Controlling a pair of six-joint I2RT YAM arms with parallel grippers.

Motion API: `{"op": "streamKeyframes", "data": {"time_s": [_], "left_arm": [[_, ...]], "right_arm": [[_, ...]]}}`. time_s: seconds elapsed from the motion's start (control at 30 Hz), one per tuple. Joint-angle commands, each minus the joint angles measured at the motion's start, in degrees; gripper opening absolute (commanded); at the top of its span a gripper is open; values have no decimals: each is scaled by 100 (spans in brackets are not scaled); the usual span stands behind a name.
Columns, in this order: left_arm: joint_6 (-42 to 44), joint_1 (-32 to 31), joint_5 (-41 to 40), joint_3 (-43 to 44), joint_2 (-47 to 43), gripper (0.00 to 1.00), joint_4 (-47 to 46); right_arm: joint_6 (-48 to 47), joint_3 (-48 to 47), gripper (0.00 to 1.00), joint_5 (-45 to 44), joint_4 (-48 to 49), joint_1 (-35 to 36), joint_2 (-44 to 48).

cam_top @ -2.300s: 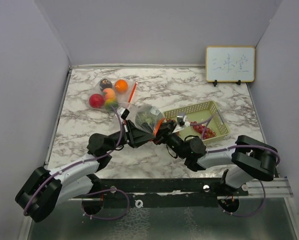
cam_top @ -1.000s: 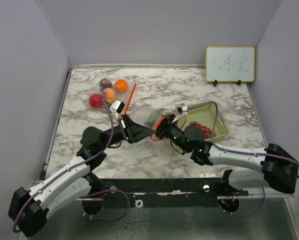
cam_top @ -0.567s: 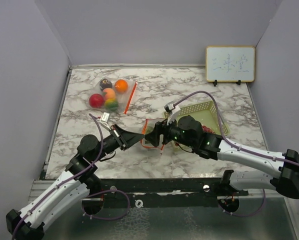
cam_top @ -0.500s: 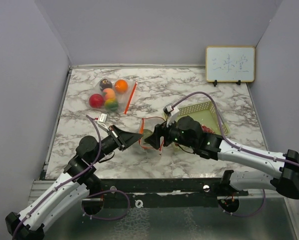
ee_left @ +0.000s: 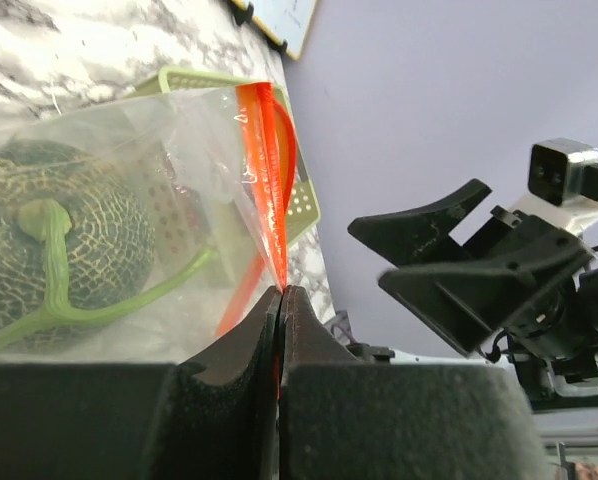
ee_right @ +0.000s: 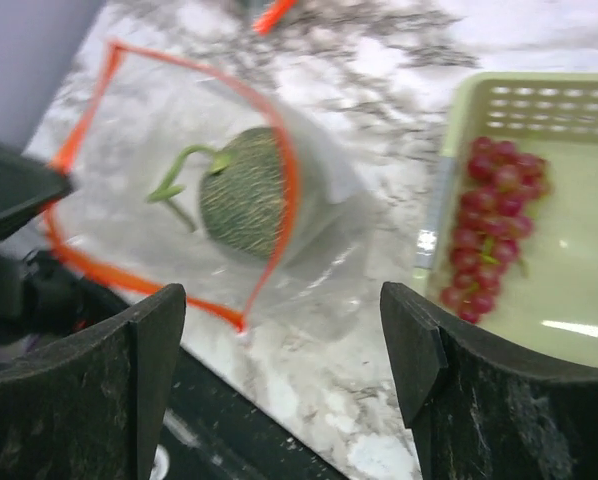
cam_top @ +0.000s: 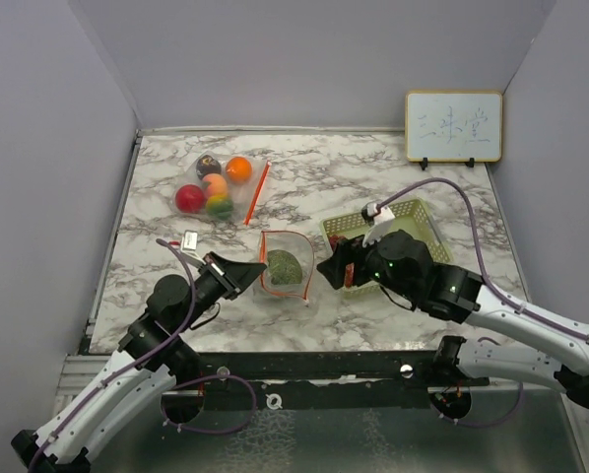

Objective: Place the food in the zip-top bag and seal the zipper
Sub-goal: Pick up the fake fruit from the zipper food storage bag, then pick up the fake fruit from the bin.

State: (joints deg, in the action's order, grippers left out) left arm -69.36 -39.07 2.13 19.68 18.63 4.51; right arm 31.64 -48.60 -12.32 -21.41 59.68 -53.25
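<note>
- Marble-patterned white and grey table (cam_top: 373, 177) carries everything, with plain grey walls on three sides.
- Near the table's front edge, between the two arms, lies a clear zip-top bag with an orange zipper rim (ee_right: 119, 180). Its mouth gapes open.
- Inside that bag sits a large green netted melon with a pale green stem (ee_right: 244, 190).
- The black left fingers (ee_left: 271, 330) are clenched together on the bag's orange zipper edge, at the bag's left side in the overhead view.
- The black right fingers (cam_top: 330, 267) are spread wide and grasp nothing. They hang just to the right of the bag, between it and the basket.
- A pale green mesh basket (ee_right: 449, 130) stands on the table to the right of the bag. A bunch of small red grapes (ee_right: 494, 230) lies inside it, against its near wall.
- Far back on the left, well apart from the bag, a red apple (cam_top: 189, 198), an orange (cam_top: 238, 169), a dark purple fruit (cam_top: 208, 165) and a yellow-peach fruit (cam_top: 215, 184) cluster together. A small green and yellow fruit (cam_top: 219, 206) touches the group.
- A thin orange strip (cam_top: 259, 192) lies just beside that cluster, on its right.
- A wood-framed whiteboard with faint writing (cam_top: 453, 126) stands at the far right corner, against the wall.
</note>
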Motion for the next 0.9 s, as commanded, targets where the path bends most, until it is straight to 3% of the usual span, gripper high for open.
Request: {"op": "streamKeyframes", "data": {"time_s": [0.0,0.07,0.27,0.4,0.57,0.87], "left_arm": [[435,17,-623,228,-415,0,583],[491,22,-599,190,-507,0,594],[458,22,-180,-43,-523,0,294],[520,24,-3,-146,-513,0,260],[539,20,-28,-348,-631,0,161],[558,22,79,-406,-567,0,97]], "right_arm": [[631,-472,82,-2014,-1125,-102,-657],[669,-688,83,-2120,-1210,-341,-1124],[327,-498,82,-1119,-150,-1614,-1865],[157,-402,81,-728,221,-2092,-2322],[-322,-417,77,129,692,-2242,-3008],[-346,-427,77,446,1095,-2335,-4044]]}}
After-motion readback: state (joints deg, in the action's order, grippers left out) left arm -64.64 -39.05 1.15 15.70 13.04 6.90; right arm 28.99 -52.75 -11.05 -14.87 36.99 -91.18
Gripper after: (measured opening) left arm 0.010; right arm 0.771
